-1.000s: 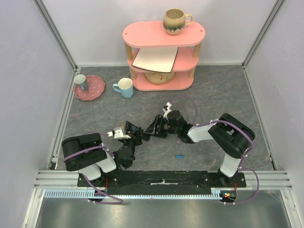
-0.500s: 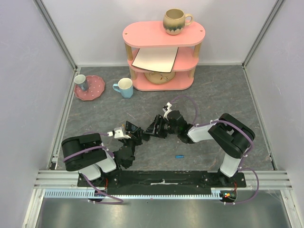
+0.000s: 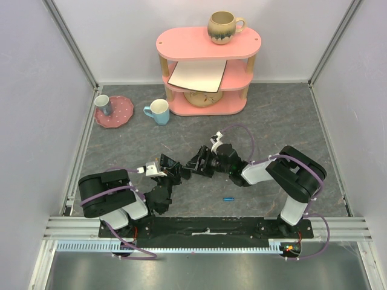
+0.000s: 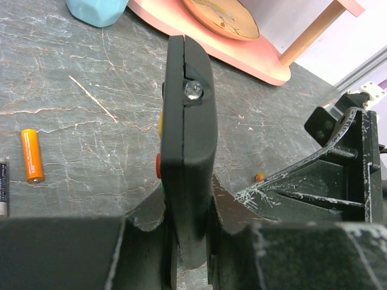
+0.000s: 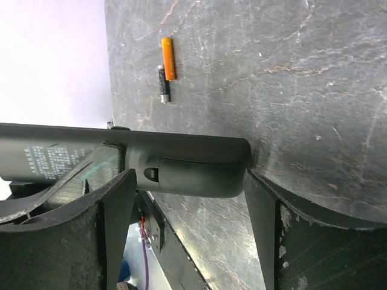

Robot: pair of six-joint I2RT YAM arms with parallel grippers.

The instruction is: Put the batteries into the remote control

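At the far left an orange battery [image 4: 32, 156] and a dark battery [image 4: 2, 187] lie just beside each other on the grey table [image 4: 91, 72], apart from the remote control [image 4: 187, 133]. The left gripper [image 3: 167, 170] is clamped tight on the remote's middle. The remote is held on edge (coloured buttons facing left), its long axis running away toward the right gripper [image 5: 187, 181]. Those jaws stand wide astride its battery-cover end; I cannot tell whether the pads press it. Pale print [image 5: 45, 160] on its back is too small to read. A blue battery [image 3: 228, 198] lies near the right arm.
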